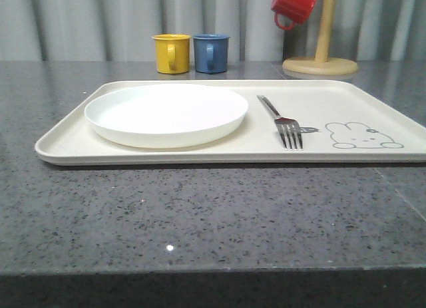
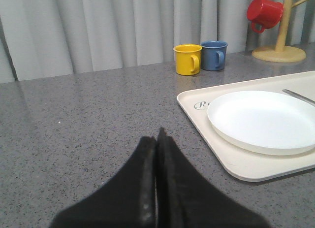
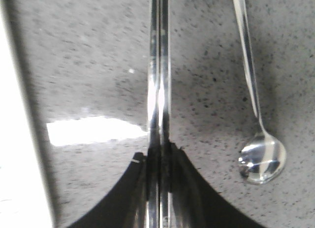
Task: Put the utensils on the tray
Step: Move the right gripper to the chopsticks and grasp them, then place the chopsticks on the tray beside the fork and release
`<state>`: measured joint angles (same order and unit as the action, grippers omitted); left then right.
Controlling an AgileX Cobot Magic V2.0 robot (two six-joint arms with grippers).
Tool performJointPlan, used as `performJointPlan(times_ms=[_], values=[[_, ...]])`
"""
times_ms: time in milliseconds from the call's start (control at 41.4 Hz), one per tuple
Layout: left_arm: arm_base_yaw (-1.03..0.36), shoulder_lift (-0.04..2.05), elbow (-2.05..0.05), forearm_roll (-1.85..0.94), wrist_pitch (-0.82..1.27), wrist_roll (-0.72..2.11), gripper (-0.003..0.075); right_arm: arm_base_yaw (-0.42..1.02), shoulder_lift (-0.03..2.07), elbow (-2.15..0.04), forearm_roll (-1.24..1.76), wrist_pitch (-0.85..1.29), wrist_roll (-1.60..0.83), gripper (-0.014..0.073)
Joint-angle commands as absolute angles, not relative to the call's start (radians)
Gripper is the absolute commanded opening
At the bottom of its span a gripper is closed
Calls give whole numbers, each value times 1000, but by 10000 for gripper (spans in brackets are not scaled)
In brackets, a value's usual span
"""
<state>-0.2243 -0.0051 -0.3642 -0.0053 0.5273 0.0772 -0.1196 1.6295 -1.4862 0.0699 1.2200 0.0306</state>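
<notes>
Tray: the large flat cream rectangular tray (image 1: 200,152) with its rabbit drawing is stretching across the middle of the front view, sitting on the speckled grey stone counter (image 1: 200,215).
Done so far: the round white shallow plate (image 1: 166,114) is lying on the tray's left half, and the shiny silver metal fork (image 1: 283,122) is lying right of centre, between the plate and the rabbit, tines toward the camera.
In hand: the right gripper (image 3: 158,156), at the bottom centre of the right wrist view, is clamping its dark fingers on the pair of long metal chopsticks (image 3: 158,65), which are running straight up the frame over bare counter.
Still waiting: the metal spoon (image 3: 261,161) is lying on the counter at the lower right of that same view, bowl nearest the camera, handle reaching to the top edge; it is off the tray.
Left gripper (image 2: 157,139): it is hovering at the bottom centre of the left wrist view, fingers pressed together and holding nothing, just beside the tray's near corner.
Progress: roughly halfway by this reckoning; two pieces are on the tray, the chopsticks are gripped but not yet over it, and the spoon is untouched.
</notes>
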Motion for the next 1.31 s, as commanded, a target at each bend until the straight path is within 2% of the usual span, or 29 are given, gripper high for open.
performJointPlan(times_ms=[0,484,1282], values=[[-222,4,-391,-15,439,66,-19,-74,1582,-1547,76,1284,72,44],[-222,4,-391,-15,439,66,-19,292,1695,-1553,76,1206,269,44],[-222,4,-391,-15,439,66,-19,319,1794,-1553,99,1162,364,44]])
